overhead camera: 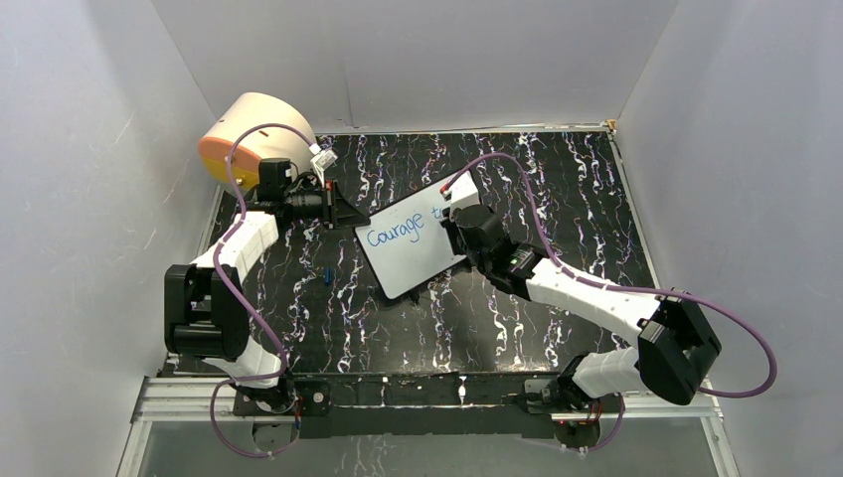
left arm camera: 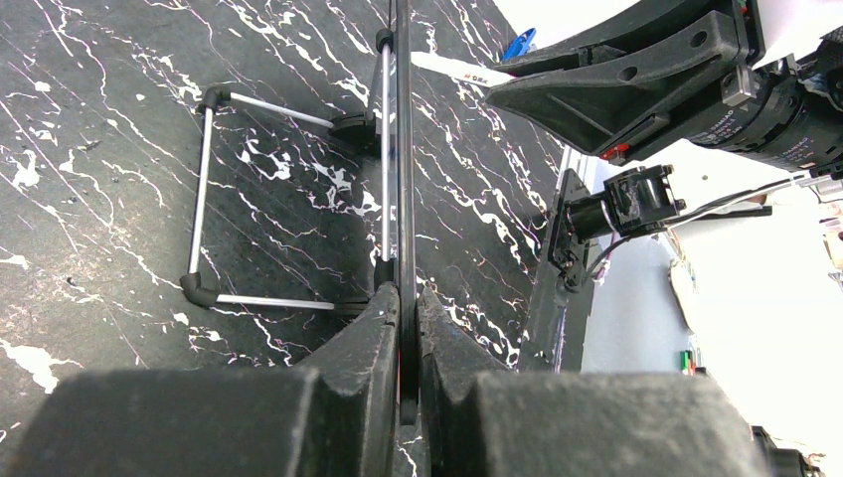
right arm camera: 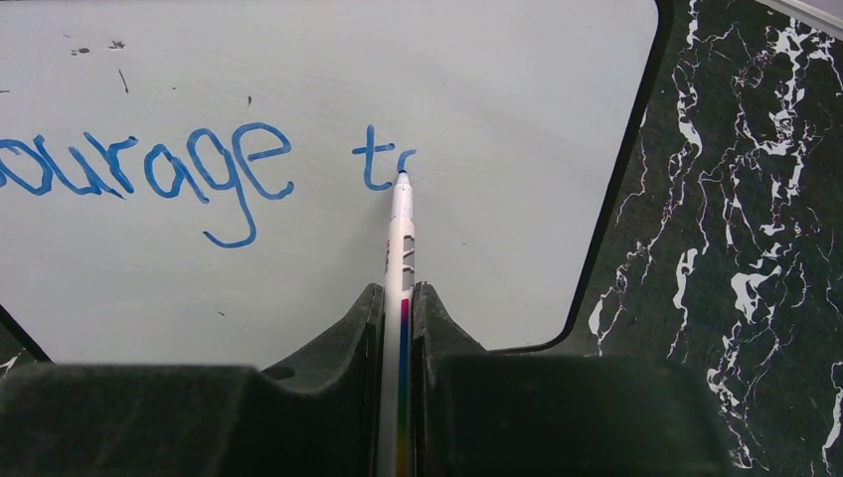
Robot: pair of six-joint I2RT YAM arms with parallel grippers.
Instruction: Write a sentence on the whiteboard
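Note:
The whiteboard (overhead camera: 413, 256) sits mid-table, tilted, with blue writing (overhead camera: 395, 231) reading "Courage t" and the start of another letter. My left gripper (overhead camera: 343, 211) is shut on the board's left edge. In the left wrist view the board shows edge-on (left arm camera: 401, 119) between the gripper's jaws (left arm camera: 403, 298), with a wire stand (left arm camera: 204, 199) behind it. My right gripper (overhead camera: 452, 224) is shut on a white marker (right arm camera: 402, 238). The marker's blue tip touches the board (right arm camera: 497, 99) just right of the "t" in the writing (right arm camera: 199, 169), ahead of the right gripper (right arm camera: 398, 293).
A cream-and-orange drum (overhead camera: 249, 134) stands at the back left, behind the left arm. A small blue cap (overhead camera: 327, 274) lies on the black marbled table (overhead camera: 557, 179) left of the board. Grey walls close in three sides.

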